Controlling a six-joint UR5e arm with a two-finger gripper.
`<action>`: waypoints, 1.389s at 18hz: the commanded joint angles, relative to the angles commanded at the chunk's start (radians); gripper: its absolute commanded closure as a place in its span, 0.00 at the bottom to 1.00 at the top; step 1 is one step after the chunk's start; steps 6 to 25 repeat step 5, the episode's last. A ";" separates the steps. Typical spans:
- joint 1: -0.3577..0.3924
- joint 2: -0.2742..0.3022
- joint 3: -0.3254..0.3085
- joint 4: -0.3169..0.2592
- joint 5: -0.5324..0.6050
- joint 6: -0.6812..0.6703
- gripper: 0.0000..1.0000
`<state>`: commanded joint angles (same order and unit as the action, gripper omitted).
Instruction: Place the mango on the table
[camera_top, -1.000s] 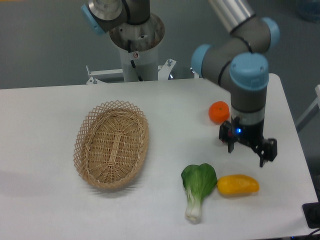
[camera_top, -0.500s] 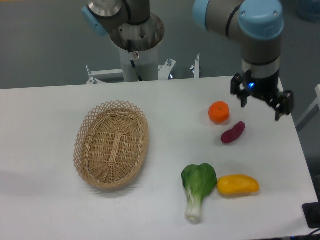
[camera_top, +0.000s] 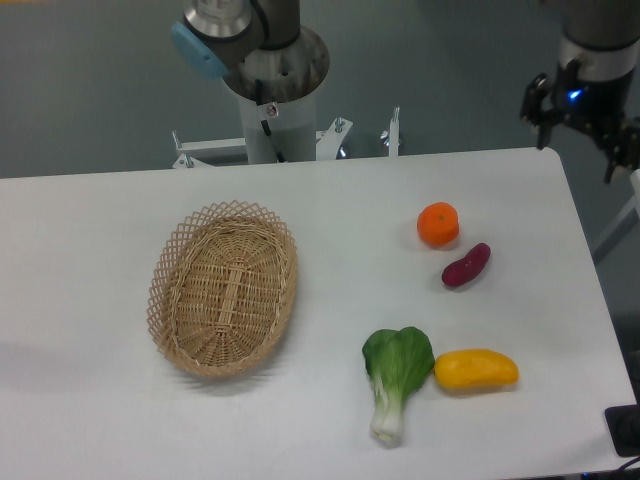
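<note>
The mango (camera_top: 476, 370) lies on its side on the white desk (camera_top: 90, 260) near the front right corner, a smooth yellow-orange oval. Its left end touches or nearly touches the leaves of a green leafy vegetable (camera_top: 395, 375), whose pale stalk points toward the front edge. Further back along the right side sit a small dark-purple oblong vegetable (camera_top: 466, 265) and, just beside it toward the rear, a round orange (camera_top: 438, 224). A woven wicker basket (camera_top: 224, 289), oval with a lattice rim, sits left of centre, well apart from the produce. Nothing lies on top of the mango.

The end effector (camera_top: 580, 135) hangs above the rear right corner of the desk, fingers spread apart and holding nothing. Half a second ago it was lower and further in over the desk, just right of the orange; a second ago it hung low just behind the mango, hiding the purple vegetable. The mango, basket and other produce have not shifted.
</note>
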<state>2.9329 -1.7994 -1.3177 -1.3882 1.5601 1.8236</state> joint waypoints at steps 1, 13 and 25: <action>0.003 0.002 -0.003 -0.002 -0.005 0.012 0.00; 0.008 0.003 -0.009 0.002 -0.009 0.014 0.00; 0.008 0.003 -0.009 0.002 -0.009 0.014 0.00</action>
